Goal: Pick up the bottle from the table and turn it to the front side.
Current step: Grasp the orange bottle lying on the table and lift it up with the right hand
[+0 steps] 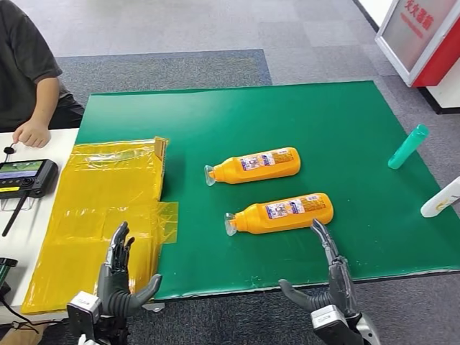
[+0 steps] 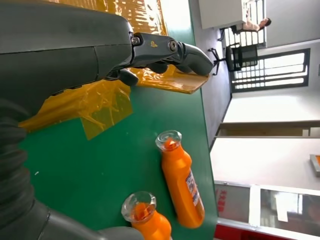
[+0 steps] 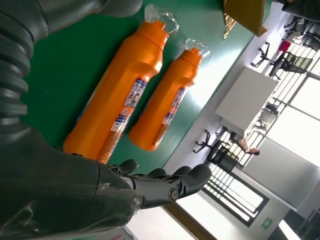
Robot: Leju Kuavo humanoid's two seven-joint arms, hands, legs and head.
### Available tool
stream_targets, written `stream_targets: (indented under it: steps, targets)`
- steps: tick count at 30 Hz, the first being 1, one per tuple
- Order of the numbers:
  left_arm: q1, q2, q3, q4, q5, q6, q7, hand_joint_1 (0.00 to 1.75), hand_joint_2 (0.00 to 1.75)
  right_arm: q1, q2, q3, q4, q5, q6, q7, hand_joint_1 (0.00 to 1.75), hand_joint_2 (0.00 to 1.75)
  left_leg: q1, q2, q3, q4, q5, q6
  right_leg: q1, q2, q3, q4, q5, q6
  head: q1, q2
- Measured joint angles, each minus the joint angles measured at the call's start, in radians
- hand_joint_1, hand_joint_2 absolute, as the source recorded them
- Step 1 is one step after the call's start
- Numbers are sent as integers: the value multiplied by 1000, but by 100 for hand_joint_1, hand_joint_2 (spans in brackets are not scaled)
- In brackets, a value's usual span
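Two orange bottles with clear caps lie on their sides on the green mat (image 1: 336, 122), caps pointing left. The near bottle (image 1: 282, 213) (image 3: 117, 90) (image 2: 147, 220) is closest to the front edge; the far bottle (image 1: 255, 166) (image 3: 166, 102) (image 2: 181, 180) lies behind it. My right hand (image 1: 328, 277) (image 3: 151, 185) is open, its fingertips just short of the near bottle's base end, touching nothing. My left hand (image 1: 118, 277) (image 2: 113, 50) is open too, raised over the yellow film at the front left, holding nothing.
Yellow plastic film (image 1: 103, 215) covers the left of the table. A teal bottle (image 1: 407, 146) and a white bottle (image 1: 440, 198) lie at the right edge. A person's hand (image 1: 32, 133) rests beside a dark handheld controller with a screen (image 1: 24, 177) at the far left.
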Motion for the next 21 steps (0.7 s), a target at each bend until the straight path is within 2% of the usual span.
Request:
stream_targets:
  steps: [7,14,17,21]
  targets:
    - [2,2,6,-2,-2,-13,-1,0,175,-2,0,0,-2,28,-17,26,0,175,0,0,0,0,0,0,0,0,0,0,0,0,0,0]
    - [12,-1,67,-2,-49,-110,-7,0,175,-45,-17,-9,-6,234,-61,227,0,175,0,0,0,0,0,0,0,0,0,0,0,0,0,0]
    - [13,-6,91,-2,-72,-140,-7,0,175,-72,-49,-23,-3,325,-5,322,0,175,0,0,0,0,0,0,0,0,0,0,0,0,0,0]
    - [9,-11,108,1,-93,-173,-7,0,175,-143,-113,-26,41,419,134,443,0,175,0,0,0,0,0,0,0,0,0,0,1,1,0,0]
